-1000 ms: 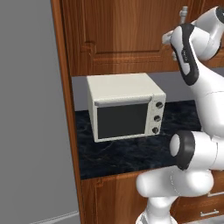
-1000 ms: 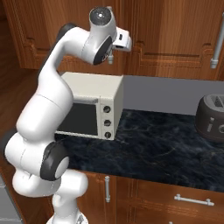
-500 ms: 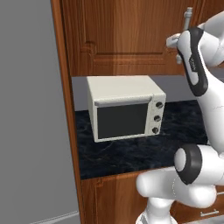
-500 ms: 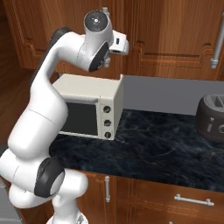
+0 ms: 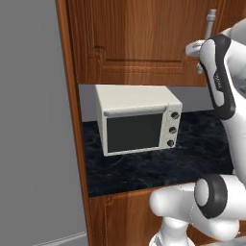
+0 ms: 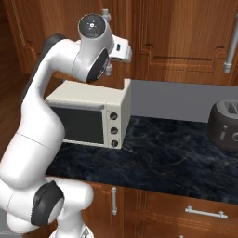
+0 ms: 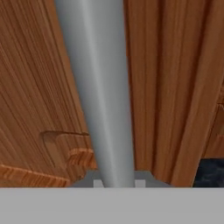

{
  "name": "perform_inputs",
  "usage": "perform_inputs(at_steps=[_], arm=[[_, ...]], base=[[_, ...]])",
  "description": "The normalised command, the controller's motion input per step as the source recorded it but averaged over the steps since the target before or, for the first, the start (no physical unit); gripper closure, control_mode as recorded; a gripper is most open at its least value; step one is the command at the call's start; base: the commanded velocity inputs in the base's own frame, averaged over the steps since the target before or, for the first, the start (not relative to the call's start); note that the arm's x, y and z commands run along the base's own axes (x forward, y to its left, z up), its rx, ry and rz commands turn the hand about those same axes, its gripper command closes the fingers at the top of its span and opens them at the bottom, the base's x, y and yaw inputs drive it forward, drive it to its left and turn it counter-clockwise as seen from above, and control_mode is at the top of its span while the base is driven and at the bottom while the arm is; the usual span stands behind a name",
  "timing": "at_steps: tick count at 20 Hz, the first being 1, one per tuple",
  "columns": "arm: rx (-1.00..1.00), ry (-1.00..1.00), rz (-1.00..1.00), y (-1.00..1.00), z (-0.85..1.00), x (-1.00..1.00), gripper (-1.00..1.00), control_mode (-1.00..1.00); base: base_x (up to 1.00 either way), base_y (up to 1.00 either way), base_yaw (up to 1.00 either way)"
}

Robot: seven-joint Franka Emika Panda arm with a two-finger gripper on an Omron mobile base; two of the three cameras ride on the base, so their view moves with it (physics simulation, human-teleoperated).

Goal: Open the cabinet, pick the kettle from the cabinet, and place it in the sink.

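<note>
Seen in the upper left of the frame: the white arm [image 6: 51, 116], bent up and over from the lower left, its round dark-capped joint near the top. Just right of that joint, the white hand block lying against the reddish-brown cabinet [image 6: 186, 42]; fingers hidden behind it. Below it, at centre left, a cream toaster oven [image 6: 90, 118] with dark glass door and three knobs, standing on the black marbled counter [image 6: 162, 158]. At the right edge, a dark rounded toaster [image 6: 225, 125] on the same counter. Upper right corner: a grey vertical bar handle [image 6: 230, 44]. Along the bottom, wooden drawer fronts [image 6: 186, 209] with small metal handles.
</note>
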Motion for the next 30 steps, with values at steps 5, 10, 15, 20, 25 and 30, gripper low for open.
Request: perform_inputs(at_steps=[5, 10, 15, 20, 25, 30], arm=[[0.0, -0.05, 0.0, 0.18, 0.0, -0.56, 1.0, -1.0], [0.0, -0.12, 0.0, 0.22, 0.0, -0.58, 1.0, -1.0], [0.0, -0.11, -0.04, 0.27, 0.0, -0.55, 1.0, -1.0], [0.0, -0.05, -0.1, 0.31, 0.0, -0.5, 1.0, -1.0], [0.0, 0.0, -0.14, 0.29, 0.02, -0.47, 1.0, -1.0], [0.0, 0.0, -0.14, 0.3, 0.05, -0.46, 1.0, -1.0]], base=[[0.0, 0.0, 0.0], [0.0, 0.0, 0.0], [0.0, 0.0, 0.0], [0.0, 0.0, 0.0], [0.0, 0.0, 0.0], [0.0, 0.0, 0.0]])
